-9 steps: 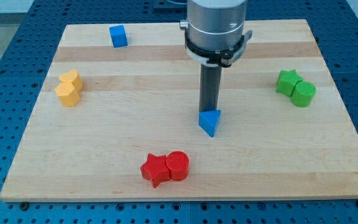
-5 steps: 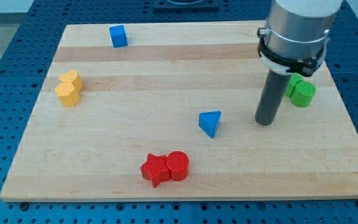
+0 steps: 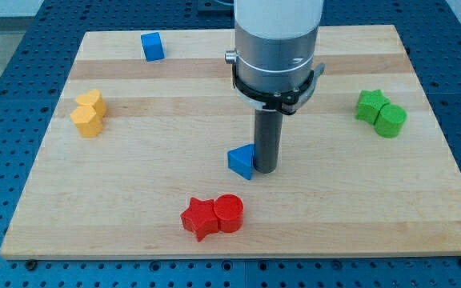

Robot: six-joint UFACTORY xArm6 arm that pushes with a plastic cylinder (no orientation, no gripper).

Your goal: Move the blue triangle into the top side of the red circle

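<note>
- Nearest to the view's bottom, the red circle (image 3: 230, 214) is sitting on the wooden board (image 3: 134, 200), touching the red star (image 3: 199, 218) just to its left; the 2 are forming 1 tight pair.
- A little farther in, the blue triangle (image 3: 242, 162) is lying above the red circle, apart from it, with bare board showing between the 2.
- My tip (image 3: 264, 170) is resting on the board right against the blue triangle's right side, touching it or very nearly so.
- I am carrying no jaws at all: I am ending in 1 straight dark rod, so nothing is being held, only pressed from the side.
- My grey cylinder body (image 3: 277, 48) is rising above the rod and hiding the board's far middle.
- Farther back on the left, 2 yellow blocks (image 3: 89, 113) are sitting pressed together near the board's left edge; I cannot tell their exact shapes.
- At about the same depth on the right, the green star (image 3: 370, 105) is touching the green cylinder (image 3: 390, 121), well apart from my tip.
- Farthest away, the blue cube (image 3: 152, 46) is standing alone near the board's far left corner.
</note>
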